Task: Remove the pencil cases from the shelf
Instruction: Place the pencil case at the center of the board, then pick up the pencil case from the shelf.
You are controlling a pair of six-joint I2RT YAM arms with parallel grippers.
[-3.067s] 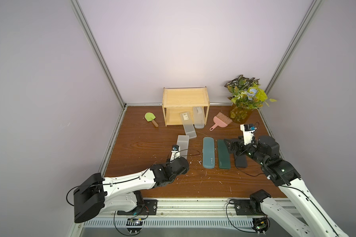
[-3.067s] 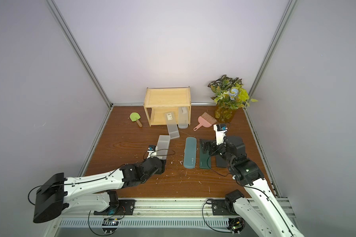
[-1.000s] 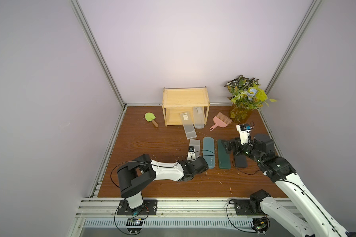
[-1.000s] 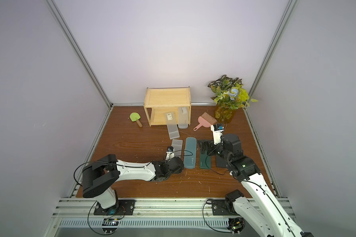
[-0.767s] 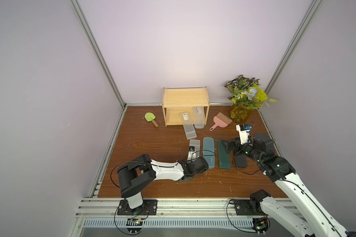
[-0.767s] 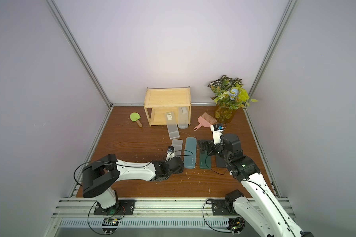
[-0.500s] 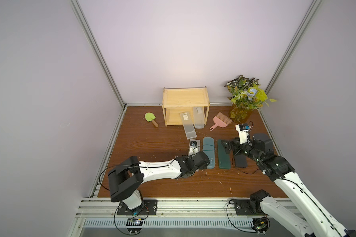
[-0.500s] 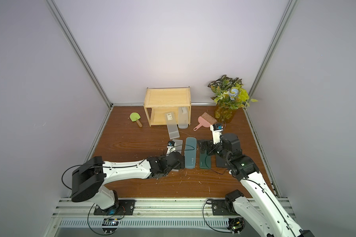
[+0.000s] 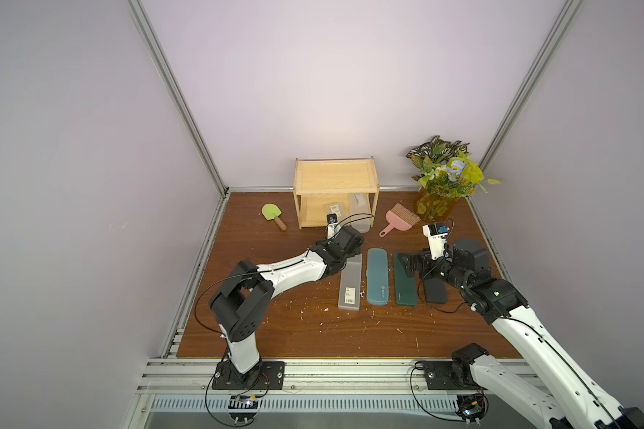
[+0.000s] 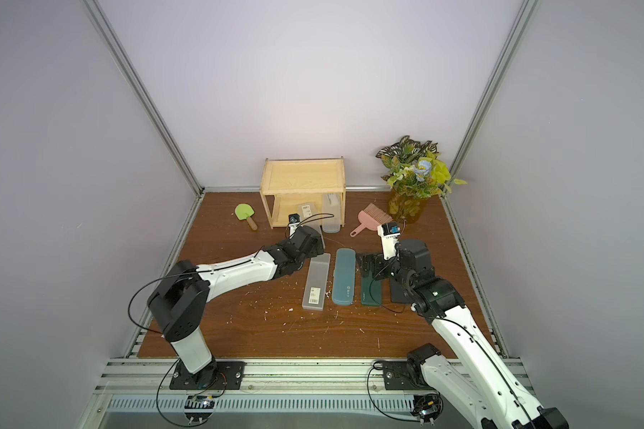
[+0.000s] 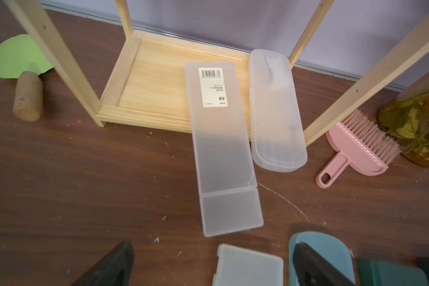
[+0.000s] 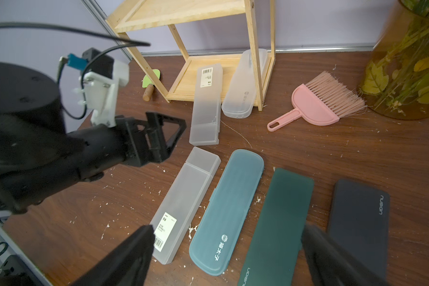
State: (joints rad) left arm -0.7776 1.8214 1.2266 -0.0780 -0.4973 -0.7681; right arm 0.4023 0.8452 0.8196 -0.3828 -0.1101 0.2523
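- Now the left jaws stand wide and empty over the far end of a frosted case (image 9: pixel 350 282). It lies on the surface (image 9: pixel 276 334) beside the teal case (image 9: pixel 378 276).
- The right jaws gape empty above the dark green case (image 9: pixel 404 286).
- Two cases are not yet off the shelf (image 9: pixel 333 178). The barcoded case (image 11: pixel 221 138) slopes out of the lower tier, and the rounded case (image 11: pixel 275 109) lies just beside it.
- Likely risks: pulling one drags its neighbour, or the jaws clip a post (image 11: pixel 372 74) and shove the shelf.

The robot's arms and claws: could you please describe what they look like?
The left arm and right arm have white link shells, black cylindrical joints and black cables looping outside. The left claw and right claw are black, with triangular frame shapes; each wrist carries a white camera bracket with a blue part.
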